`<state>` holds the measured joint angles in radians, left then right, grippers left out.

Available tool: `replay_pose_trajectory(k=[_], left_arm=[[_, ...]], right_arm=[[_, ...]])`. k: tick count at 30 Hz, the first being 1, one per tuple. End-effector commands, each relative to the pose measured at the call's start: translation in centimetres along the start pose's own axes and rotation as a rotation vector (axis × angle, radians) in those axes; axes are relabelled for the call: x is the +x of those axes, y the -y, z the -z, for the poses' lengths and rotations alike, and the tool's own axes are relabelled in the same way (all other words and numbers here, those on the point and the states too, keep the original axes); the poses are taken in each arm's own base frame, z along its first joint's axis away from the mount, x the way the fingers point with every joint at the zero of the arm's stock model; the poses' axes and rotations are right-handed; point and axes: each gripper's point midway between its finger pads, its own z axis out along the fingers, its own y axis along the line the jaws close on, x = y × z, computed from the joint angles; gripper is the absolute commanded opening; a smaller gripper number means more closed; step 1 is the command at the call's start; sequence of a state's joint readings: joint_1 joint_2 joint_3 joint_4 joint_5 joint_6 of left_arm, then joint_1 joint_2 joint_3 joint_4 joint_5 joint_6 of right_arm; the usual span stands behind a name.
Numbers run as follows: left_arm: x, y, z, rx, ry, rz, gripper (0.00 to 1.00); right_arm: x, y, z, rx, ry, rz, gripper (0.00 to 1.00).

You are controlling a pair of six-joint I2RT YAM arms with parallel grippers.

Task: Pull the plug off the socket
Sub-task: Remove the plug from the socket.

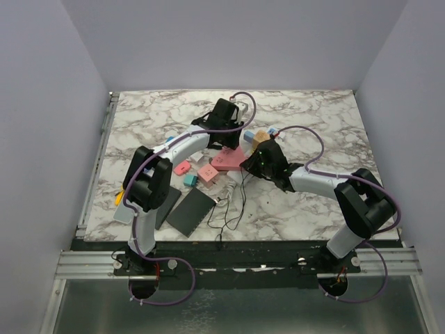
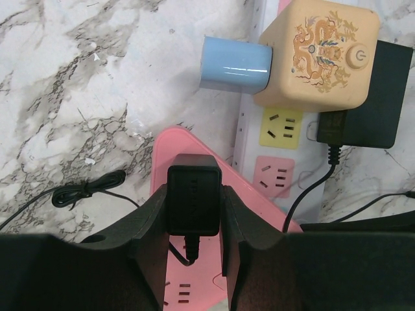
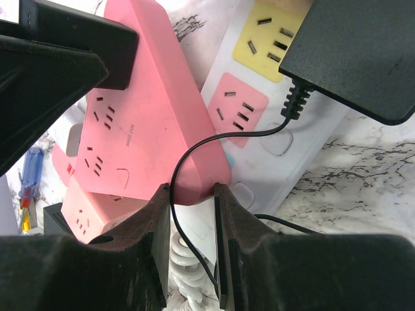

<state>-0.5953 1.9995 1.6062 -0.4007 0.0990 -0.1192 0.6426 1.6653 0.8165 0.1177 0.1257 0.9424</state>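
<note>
Marble tabletop (image 2: 78, 78), left hand (image 2: 193, 202) clamping black plug (image 2: 193, 184) on pink socket (image 2: 178, 141), right hand (image 3: 191, 194) gripping its end.

Cream plastic cube adapter (image 2: 318, 55): power symbol on round btn, gold dragon emblem beside it. Pink plastic power strip (image 3: 139, 116): faint lettering, illegible.

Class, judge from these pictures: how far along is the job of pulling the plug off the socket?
Done: the left pincer is shut on the black plug, and the right pincer clamps the corner of the pink power strip, apparently to steady it. In hand: the pull itself, as the plug looks seated on the strip. Left to do: lift the plug clear.
</note>
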Motion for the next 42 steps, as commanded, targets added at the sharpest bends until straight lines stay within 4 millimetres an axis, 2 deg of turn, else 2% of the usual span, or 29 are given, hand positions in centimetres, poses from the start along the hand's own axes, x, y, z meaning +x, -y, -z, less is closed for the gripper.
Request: replay_pose_trajectory(k=[1, 9, 15, 29, 35, 42], left_arm=[[0.4, 4.4, -0.1, 0.214, -0.049, 0.107, 0.00], [0.5, 4.0, -0.2, 0.202, -0.049, 0.106, 0.00], [0.2, 3.2, 0.4, 0.087, -0.012, 0.009, 0.00], [0.3, 3.3, 1.3, -0.105, 0.021, -0.184, 0.00], [0.7, 4.1, 1.4, -0.130, 0.017, -0.268, 0.00], [0.5, 4.3, 1.5, -0.121, 0.022, -0.268, 0.00]], right_arm=[[13.9, 17.0, 4.9, 0.534, -0.526, 0.198, 0.29], [13.9, 17.1, 4.8, 0.537, -0.527, 0.198, 0.29], [13.9, 17.0, 4.7, 0.537, -0.528, 0.200, 0.29], [13.9, 17.1, 4.7, 0.538, -0.534, 0.205, 0.29], [13.9, 17.0, 4.6, 0.537, -0.535, 0.206, 0.29], [14.0, 17.1, 4.6, 0.538, -0.537, 0.205, 0.29]])
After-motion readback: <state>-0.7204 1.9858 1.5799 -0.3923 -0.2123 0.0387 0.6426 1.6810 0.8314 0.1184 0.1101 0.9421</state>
